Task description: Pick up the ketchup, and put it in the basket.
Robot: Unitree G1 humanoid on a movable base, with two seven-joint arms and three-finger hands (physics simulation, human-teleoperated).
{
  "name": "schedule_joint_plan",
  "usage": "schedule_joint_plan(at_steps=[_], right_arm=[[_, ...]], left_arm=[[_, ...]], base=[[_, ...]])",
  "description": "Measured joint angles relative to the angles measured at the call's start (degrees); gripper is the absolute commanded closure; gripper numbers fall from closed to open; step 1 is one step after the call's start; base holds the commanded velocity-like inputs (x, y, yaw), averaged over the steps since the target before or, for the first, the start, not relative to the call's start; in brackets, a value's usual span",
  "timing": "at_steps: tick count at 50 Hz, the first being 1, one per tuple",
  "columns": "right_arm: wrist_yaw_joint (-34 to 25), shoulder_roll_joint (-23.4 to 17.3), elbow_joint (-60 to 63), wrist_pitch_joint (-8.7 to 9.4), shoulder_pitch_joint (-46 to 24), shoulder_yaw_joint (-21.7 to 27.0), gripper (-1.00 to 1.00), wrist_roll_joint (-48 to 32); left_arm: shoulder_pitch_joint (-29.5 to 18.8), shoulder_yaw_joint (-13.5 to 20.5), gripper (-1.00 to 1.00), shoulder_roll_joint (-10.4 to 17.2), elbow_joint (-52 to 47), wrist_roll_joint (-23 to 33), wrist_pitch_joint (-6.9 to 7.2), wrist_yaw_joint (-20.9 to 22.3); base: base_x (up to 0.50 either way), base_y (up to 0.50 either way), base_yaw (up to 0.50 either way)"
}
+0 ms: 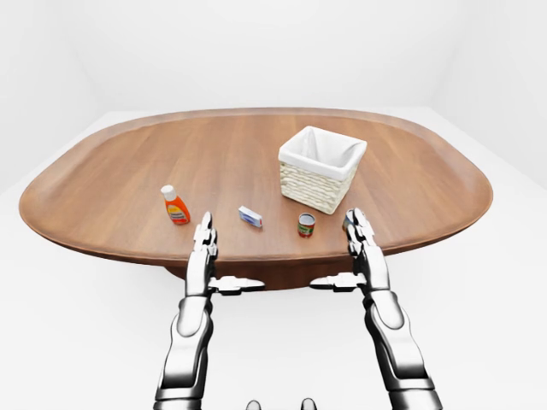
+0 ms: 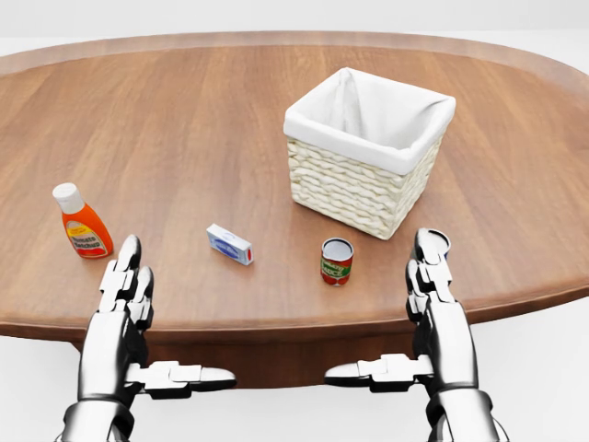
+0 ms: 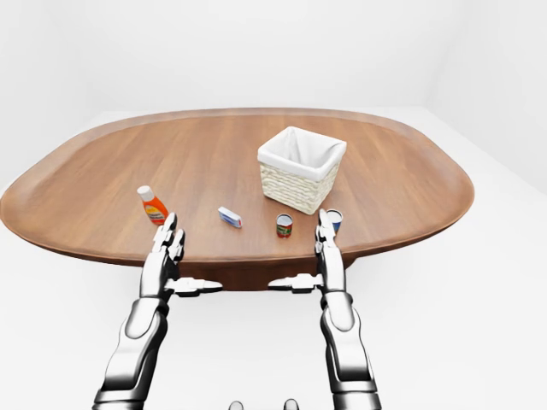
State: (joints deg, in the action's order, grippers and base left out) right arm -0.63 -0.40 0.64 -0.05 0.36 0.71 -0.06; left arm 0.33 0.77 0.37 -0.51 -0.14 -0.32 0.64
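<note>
Task not begun: ketchup (image 2: 82, 224) untouched on worktop (image 2: 202, 138), well apart from basket (image 2: 368, 152); left hand (image 2: 129, 285) & right hand (image 2: 431, 276) held open, empty.

A bare simulated test room is showing here, not a lived-in home: plain white walls (image 1: 256, 43) and a white floor (image 1: 496, 299) are surrounding a single oval wooden tabletop (image 1: 214, 154). Everything is rendering smooth and evenly lit (no furniture beyond the table is appearing in any view). A few household goods are sitting on the wood, among them a lined wicker basket (image 2: 368, 152), a ketchup bottle (image 2: 83, 223) and a small can (image 2: 337, 261).
</note>
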Motion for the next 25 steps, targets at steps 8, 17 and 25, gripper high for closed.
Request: schedule_joint_plan(at_steps=[8, 17, 25], right_arm=[[-0.19, -0.29, 1.02, -0.09, 0.53, 0.55, -1.0, -0.63], [0.19, -0.35, 1.5, 0.05, 0.69, 0.89, -1.0, -1.11], [0.7, -0.33, 2.52, 0.65, 1.03, 0.93, -1.0, -1.44]], left_arm=[[0.46, 0.65, -1.0, 0.3, -0.83, -0.1, -0.19, 0.53], [1.01, 0.89, -1.0, 0.41, -2.04, -0.24, 0.27, 0.99], [1.63, 0.99, -1.0, 0.43, -3.45, -0.48, 0.86, 1.36]], base=[[0.0, 0.0, 0.0], [0.0, 0.0, 0.0], [0.0, 0.0, 0.0]])
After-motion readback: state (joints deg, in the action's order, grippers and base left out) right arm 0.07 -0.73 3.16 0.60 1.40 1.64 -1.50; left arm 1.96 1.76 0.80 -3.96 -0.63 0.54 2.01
